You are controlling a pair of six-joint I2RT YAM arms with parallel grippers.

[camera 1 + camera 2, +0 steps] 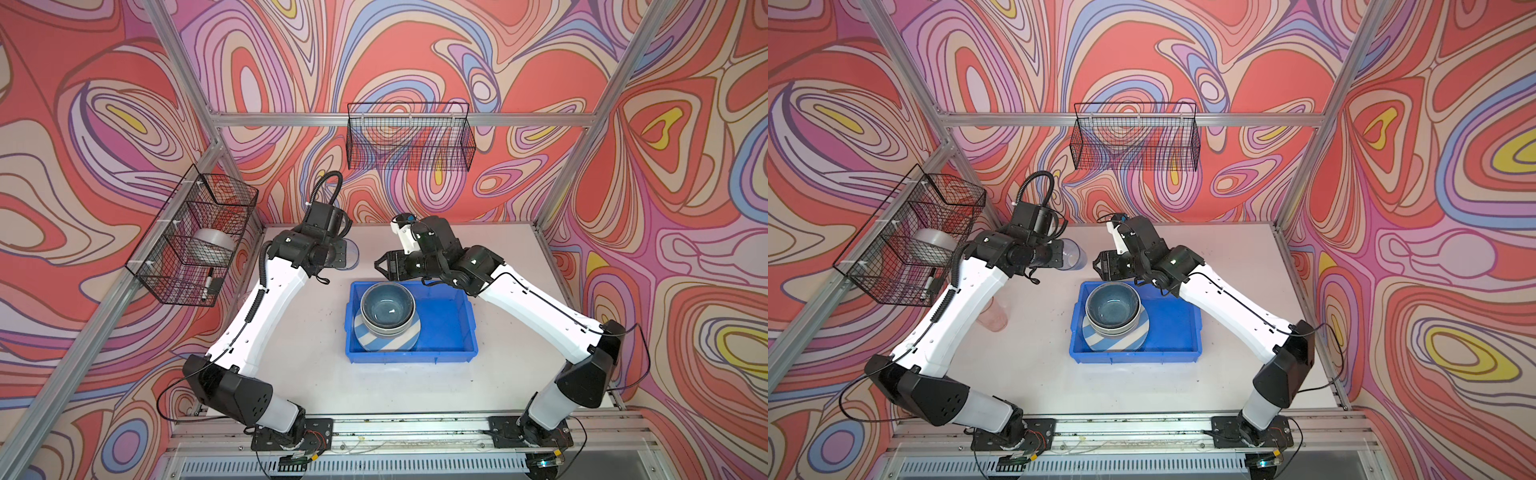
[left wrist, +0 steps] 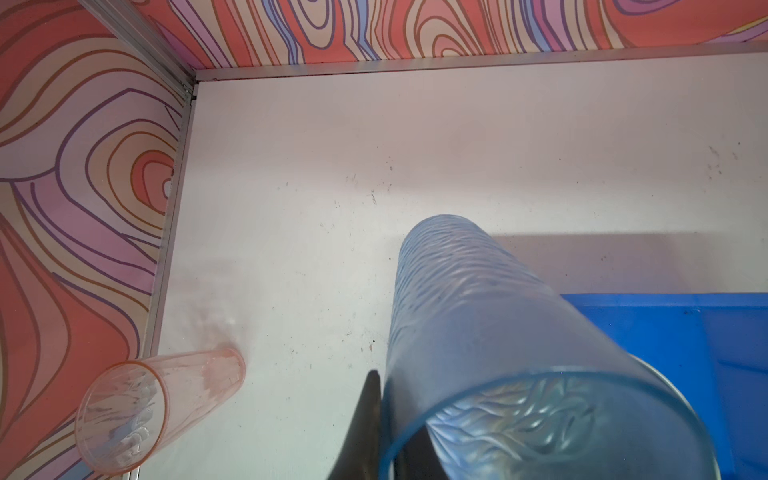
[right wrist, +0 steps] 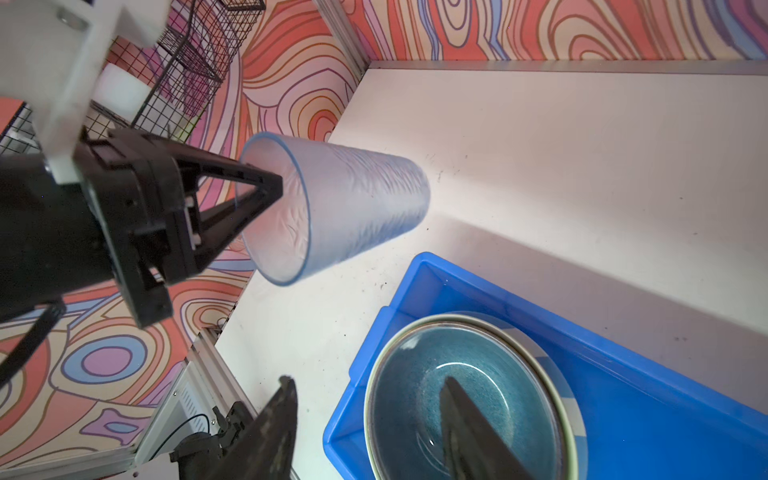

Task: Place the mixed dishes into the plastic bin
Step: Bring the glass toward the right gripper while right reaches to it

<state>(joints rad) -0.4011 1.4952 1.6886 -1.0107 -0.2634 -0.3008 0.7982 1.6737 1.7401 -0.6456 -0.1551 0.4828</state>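
My left gripper [image 2: 388, 440] is shut on the rim of a clear bluish tumbler [image 2: 478, 307], one finger inside it and one outside. The tumbler [image 1: 1073, 257] hangs on its side above the table, just left of the far left corner of the blue plastic bin [image 1: 444, 324]. In the bin a dark blue bowl [image 1: 387, 305] nests in a paler bowl [image 1: 390, 330] on a blue-white striped plate [image 1: 374, 340]. My right gripper [image 3: 368, 380] hovers open and empty over the bin's far rim. A pink tumbler [image 2: 158, 395] rests on the table by the left wall.
A black wire basket [image 1: 195, 237] on the left wall holds a white tape roll [image 1: 214, 245] and a marker. Another wire basket [image 1: 409, 137] hangs on the back wall. The right half of the bin [image 1: 1175, 328] has bare floor.
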